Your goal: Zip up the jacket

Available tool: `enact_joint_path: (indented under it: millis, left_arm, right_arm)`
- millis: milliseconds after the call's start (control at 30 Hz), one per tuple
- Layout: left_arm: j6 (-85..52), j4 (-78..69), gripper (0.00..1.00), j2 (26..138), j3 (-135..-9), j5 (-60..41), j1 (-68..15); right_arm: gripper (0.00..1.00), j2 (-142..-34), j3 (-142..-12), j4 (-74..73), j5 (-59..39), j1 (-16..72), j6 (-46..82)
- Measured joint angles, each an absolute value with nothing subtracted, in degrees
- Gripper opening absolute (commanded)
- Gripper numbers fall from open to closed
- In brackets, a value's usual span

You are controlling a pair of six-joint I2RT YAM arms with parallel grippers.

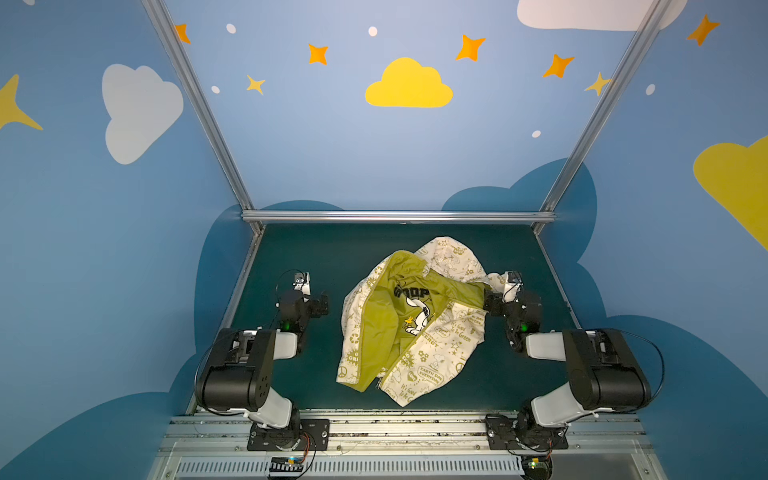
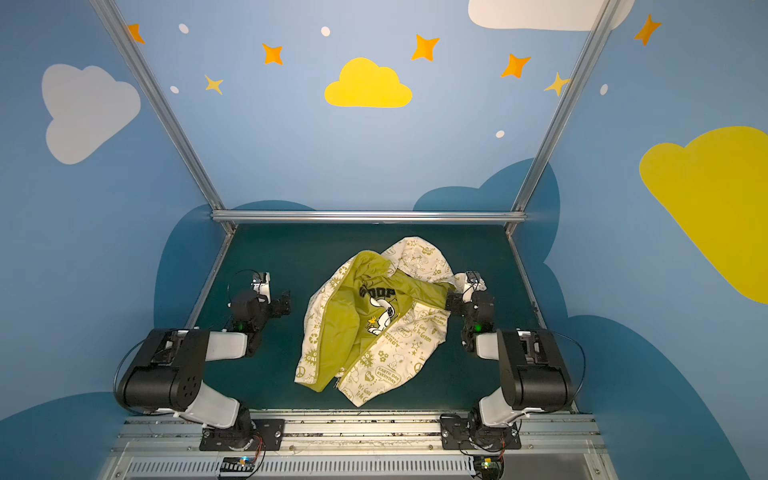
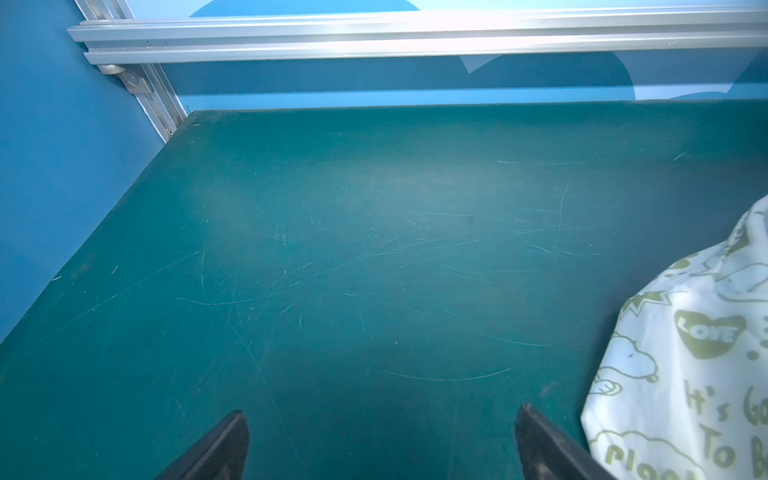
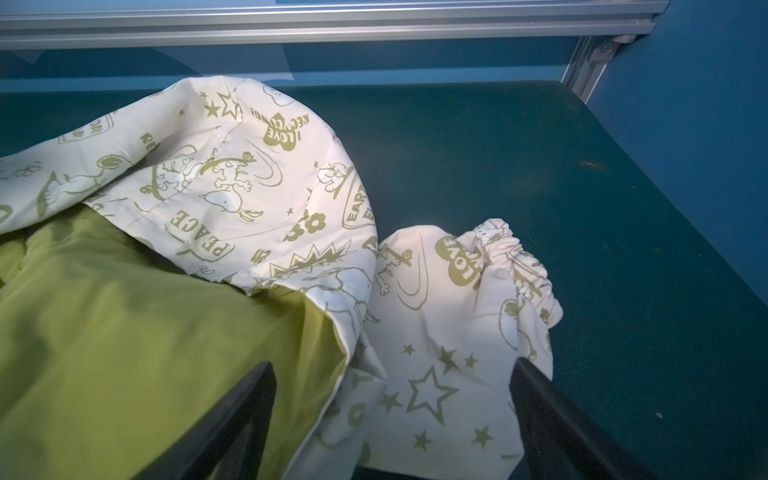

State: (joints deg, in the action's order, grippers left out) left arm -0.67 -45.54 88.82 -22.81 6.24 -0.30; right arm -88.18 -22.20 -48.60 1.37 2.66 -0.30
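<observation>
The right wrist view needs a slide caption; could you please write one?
Open right gripper straddling the cream sleeve of the jacket, beside its exposed olive lining, on the green table.

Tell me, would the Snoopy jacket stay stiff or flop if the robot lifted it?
Probably flop: the jacket lies crumpled in soft folds, so it would likely droop. It looks thin, so probably light. Its smooth green lining might slip through a pinch.
</observation>
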Motion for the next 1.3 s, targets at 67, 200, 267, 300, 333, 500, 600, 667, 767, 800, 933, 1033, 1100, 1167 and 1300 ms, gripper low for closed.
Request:
enact_joint_path:
  millis: [67,200,267,300,333,500,600,667,767,800,933,1033,1100,1167,1300]
  left_arm:
    - [-0.7,-45.5,0.99,88.8,-22.8,6.2,-0.3]
    - [-0.7,-45.5,0.99,88.8,-22.8,6.2,-0.3]
    - [-0.7,-45.5,0.99,88.8,-22.8,6.2,-0.3]
    - [-0.7,-45.5,0.99,88.8,-22.8,6.2,-0.3]
    - [-0.7,-45.5,0.99,88.8,-22.8,6.2,-0.3]
    - [-0.7,-45.5,0.99,88.8,-22.8,6.2,-0.3]
    - [-0.8,-45.5,0.99,88.8,-22.8,6.0,-0.1]
    - [-0.8,-45.5,0.99,88.8,-22.8,6.0,-0.1]
    - [-0.4,-44.1,0.99,87.4,-22.9,7.2,-0.6]
    - [-0.4,-40.3,0.99,85.2,-23.7,8.5,-1.4]
    - [-4.3,-21.1,1.00,75.5,-34.5,10.5,-3.6]
    - [-8.8,-8.8,0.99,70.3,-44.4,9.3,-3.9]
    - [-13.4,-1.7,0.99,67.0,-47.7,6.8,-4.3]
    - [-17.2,3.7,0.99,64.7,-47.6,3.6,-4.9]
    - [-24.3,13.6,0.99,61.9,-43.4,-4.0,-7.7]
  right_arm:
    - [0.89,-88.2,-22.2,-48.6,1.3,2.7,-0.3]
    - [0.89,-88.2,-22.2,-48.6,1.3,2.7,-0.3]
    - [0.88,-88.2,-22.2,-48.6,1.3,2.7,-0.3]
    - [0.89,-88.2,-22.2,-48.6,1.3,2.7,-0.3]
    - [0.89,-88.2,-22.2,-48.6,1.3,2.7,-0.3]
    - [0.88,-88.2,-22.2,-48.6,1.2,2.7,-0.3]
    - [0.90,-88.2,-22.2,-48.6,1.2,2.7,-0.3]
    - [0.90,-88.2,-22.2,-48.6,1.1,2.7,-0.3]
    - [0.90,-86.5,-22.3,-46.6,2.0,3.0,-0.3]
    - [0.90,-84.2,-22.8,-42.7,2.9,3.3,-0.1]
    - [0.90,-73.4,-30.8,-23.6,7.0,5.0,3.4]
    - [0.90,-66.2,-36.8,-13.1,10.1,7.4,7.2]
    - [0.90,-61.7,-39.1,-5.3,11.6,9.3,10.3]
    - [0.89,-58.7,-40.7,2.0,12.3,11.3,13.1]
    - [0.86,-52.7,-42.2,15.7,10.3,18.0,23.4]
